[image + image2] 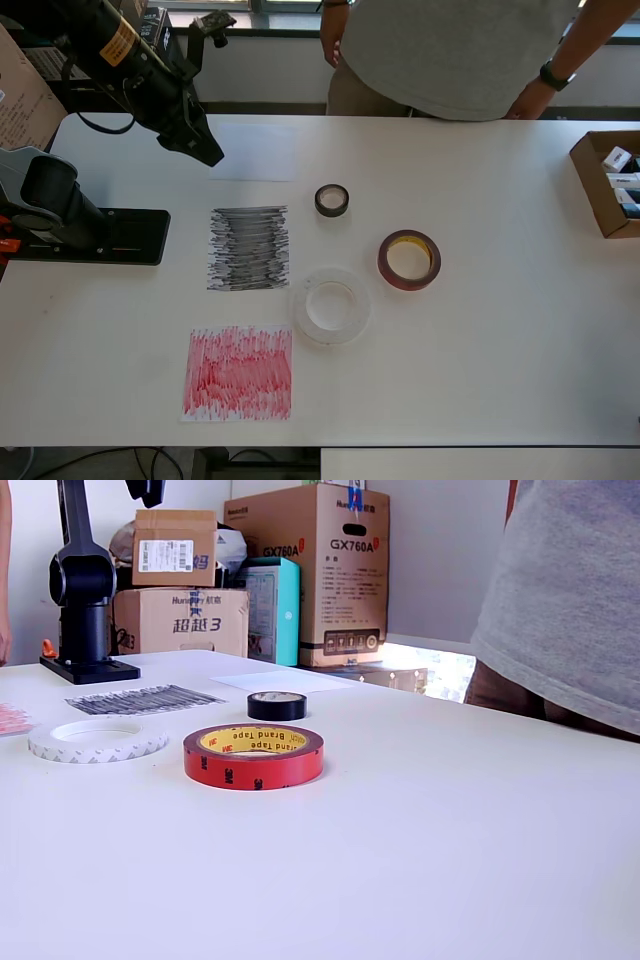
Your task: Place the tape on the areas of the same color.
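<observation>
The pincer (205, 148), jaw state unclear, hangs above the white sheet (255, 152); three tape rolls lie flat on the table (480, 340).

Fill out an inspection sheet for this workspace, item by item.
Surface: white table, flat, mostly bare.
Job's things: small black tape roll, dark-red tape roll with yellow core and translucent white tape roll lie off the patches; black scribbled patch, red scribbled patch and plain white sheet carry nothing.
Clutter: open cardboard box at the table's edge.
Grippers: black gripper above the white sheet; jaws unreadable.
Cables: black cable by the arm.
Surroundings: person in grey shirt; stacked cartons.
</observation>
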### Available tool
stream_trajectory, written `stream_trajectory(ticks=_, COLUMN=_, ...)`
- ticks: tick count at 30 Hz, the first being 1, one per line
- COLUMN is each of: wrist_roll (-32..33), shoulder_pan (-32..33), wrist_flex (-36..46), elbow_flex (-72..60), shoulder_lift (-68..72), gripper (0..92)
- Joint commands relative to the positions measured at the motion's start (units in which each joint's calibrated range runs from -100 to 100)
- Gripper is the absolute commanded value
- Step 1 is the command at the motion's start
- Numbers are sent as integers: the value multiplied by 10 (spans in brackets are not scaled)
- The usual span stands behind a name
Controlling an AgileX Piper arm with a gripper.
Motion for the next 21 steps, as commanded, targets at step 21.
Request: stream_trajectory(ticks=21, wrist_roll=-2, shoulder_pan=3, wrist_flex=6, elbow_flex=0, shoulder_lift=-1, gripper=354)
